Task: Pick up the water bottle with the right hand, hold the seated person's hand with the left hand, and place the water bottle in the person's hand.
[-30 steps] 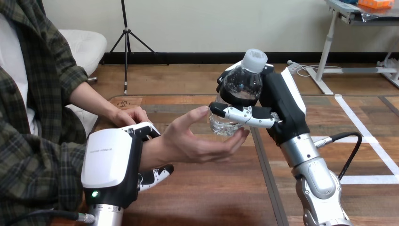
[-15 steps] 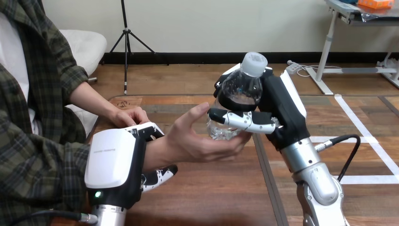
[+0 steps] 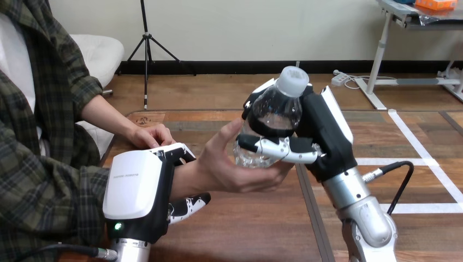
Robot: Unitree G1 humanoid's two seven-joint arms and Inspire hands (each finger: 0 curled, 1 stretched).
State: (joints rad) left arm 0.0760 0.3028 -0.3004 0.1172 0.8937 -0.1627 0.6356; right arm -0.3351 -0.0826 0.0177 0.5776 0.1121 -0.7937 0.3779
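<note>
Look at the centre of the frame: the water bottle [image 3: 270, 121] stands nearly upright, tipped a little to the right, with its white cap [image 3: 292, 81] uppermost. Your right hand [image 3: 322, 131] comes up from the lower right and is clamped on it. Its fingers [image 3: 275, 147] wrap across the front of the clear body, and the black palm sits against the bottle's right side.

The bottle's base sits in the person's hand [image 3: 229, 166], which lies palm up just left of centre. That hand's thumb stands against the bottle's left side and its fingers cup under the base, so both are on the bottle.

At lower left, your left hand [image 3: 136, 188] is curled round the person's wrist [image 3: 183, 177], fingers over the top and thumb beneath, above the tabletop [image 3: 245, 229]. The person's other hand [image 3: 150, 135] rests on the tabletop behind it.
</note>
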